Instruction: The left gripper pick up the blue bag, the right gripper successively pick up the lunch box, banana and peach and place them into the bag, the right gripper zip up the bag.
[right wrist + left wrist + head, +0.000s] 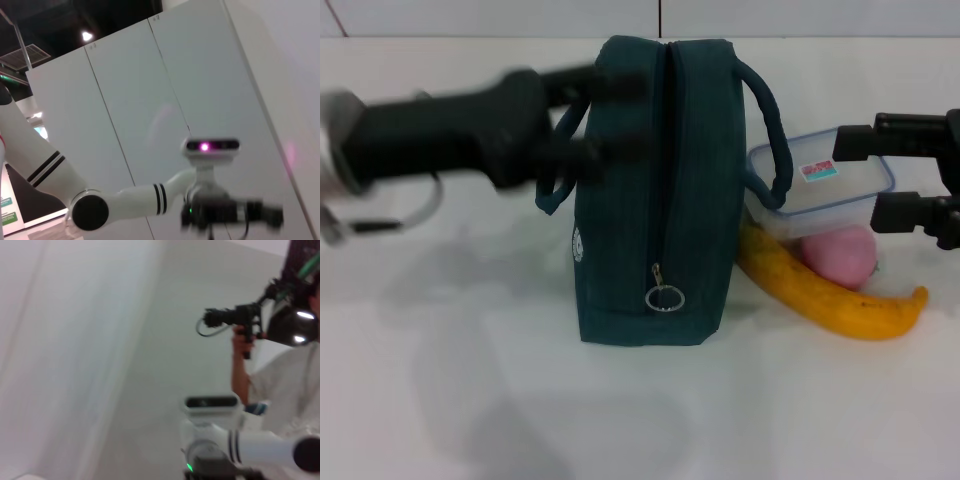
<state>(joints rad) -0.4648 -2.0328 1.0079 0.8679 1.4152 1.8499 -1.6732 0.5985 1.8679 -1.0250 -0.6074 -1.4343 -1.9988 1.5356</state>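
My left gripper (615, 120) reaches in from the left, its two dark fingers spread apart, one above the other, with the tips over the left part of the blue bag (660, 190) near its top. The nearer carry handle (558, 165) loops right beside the lower finger; I cannot tell whether that finger has gone through the loop or merely sits in front of it. Nothing is held between the fingers.

The bag stands upright on the white table (470, 400), unzipped along the seam that runs up its front edge, with the round zipper pull (663, 296) hanging low on that seam. With the bag only slightly open, I cannot see what is in it. Its second handle (770, 135) arches out to the right and overlaps the lunch box (820, 185).

My right gripper (880, 178) comes in from the right edge, fingers parted wide, one above and one below the right end of the lunch box in my head view, but well above the box itself. Neither finger touches the box. The lunch box is a clear tub with a blue-rimmed lid and a small label on top, and it rests flat on the table behind the fruit. The peach (840, 255) sits just in front of it, and the banana (830, 300) lies in front, its stem end touching the bag's lower right side and its other end curving out to the right
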